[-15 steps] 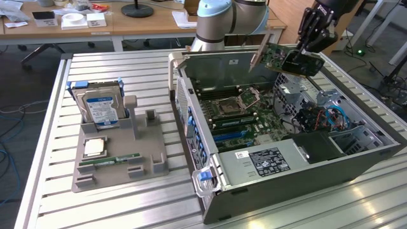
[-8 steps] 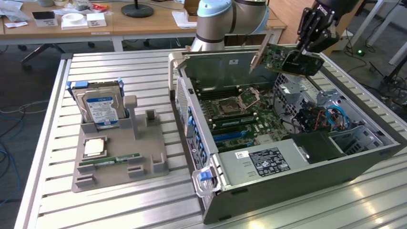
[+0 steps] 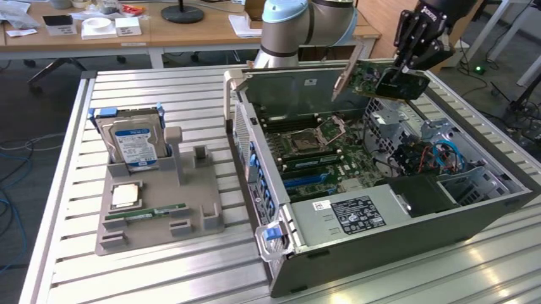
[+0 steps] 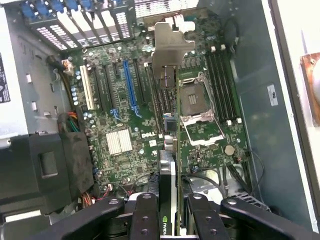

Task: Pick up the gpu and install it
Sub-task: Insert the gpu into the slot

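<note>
The gpu (image 3: pixel 370 77), a green card with a dark face and a silver end bracket, hangs in the air over the open computer case (image 3: pixel 473 209). My gripper (image 3: pixel 404 77) is shut on it from above, at the exterior view's right. In the wrist view the gpu (image 4: pixel 171 150) shows edge-on between my black fingers (image 4: pixel 145 215), its bracket pointing away from me above the motherboard (image 4: pixel 120 142). The card sits well above the board and touches no slot. The blue slot (image 4: pixel 130 87) lies a little to one side of the card's edge.
On the slatted metal table, at the exterior view's left, a grey holder (image 3: pixel 161 209) carries a hard drive (image 3: pixel 133 144), a processor (image 3: pixel 125 195) and a RAM stick (image 3: pixel 156 210). The case's raised side wall (image 3: pixel 292 82) and drive cage (image 3: pixel 439 136) flank the board. Desks stand behind.
</note>
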`<state>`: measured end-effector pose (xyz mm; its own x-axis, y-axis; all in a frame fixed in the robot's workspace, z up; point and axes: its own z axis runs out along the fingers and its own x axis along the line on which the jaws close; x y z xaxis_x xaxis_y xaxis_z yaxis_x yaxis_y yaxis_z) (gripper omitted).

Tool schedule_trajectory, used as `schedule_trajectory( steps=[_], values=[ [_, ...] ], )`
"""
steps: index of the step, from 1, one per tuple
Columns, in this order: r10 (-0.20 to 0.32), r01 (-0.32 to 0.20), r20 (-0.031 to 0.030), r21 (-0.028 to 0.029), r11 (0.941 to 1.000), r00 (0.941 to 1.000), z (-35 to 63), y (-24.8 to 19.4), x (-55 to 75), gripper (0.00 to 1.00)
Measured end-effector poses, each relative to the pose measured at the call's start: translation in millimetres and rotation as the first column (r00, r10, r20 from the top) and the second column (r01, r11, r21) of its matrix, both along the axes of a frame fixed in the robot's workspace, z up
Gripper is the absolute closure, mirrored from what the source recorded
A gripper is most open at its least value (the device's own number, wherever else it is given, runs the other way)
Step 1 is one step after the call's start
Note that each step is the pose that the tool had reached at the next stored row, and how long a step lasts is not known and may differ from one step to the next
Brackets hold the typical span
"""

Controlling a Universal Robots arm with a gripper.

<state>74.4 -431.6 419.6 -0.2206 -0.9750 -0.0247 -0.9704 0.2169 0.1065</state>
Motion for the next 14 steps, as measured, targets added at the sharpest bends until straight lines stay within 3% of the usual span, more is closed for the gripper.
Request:
schedule_trajectory(
  steps=[4, 9, 14],
  values=[
    [0.04, -0.04, 0.0016, 0.0, 0.9992, 0.9992, -0.4, 0.1, 0.0, 0.73],
    [0.079, -0.079, 0.0162, -0.001, 0.9969, 0.9968, -2.0, 0.2, 0.1, 0.73],
    [0.086, -0.086, 0.0173, -0.0011, 0.9963, 0.9961, -2.1, 0.2, -0.1, 0.73]
  ],
)
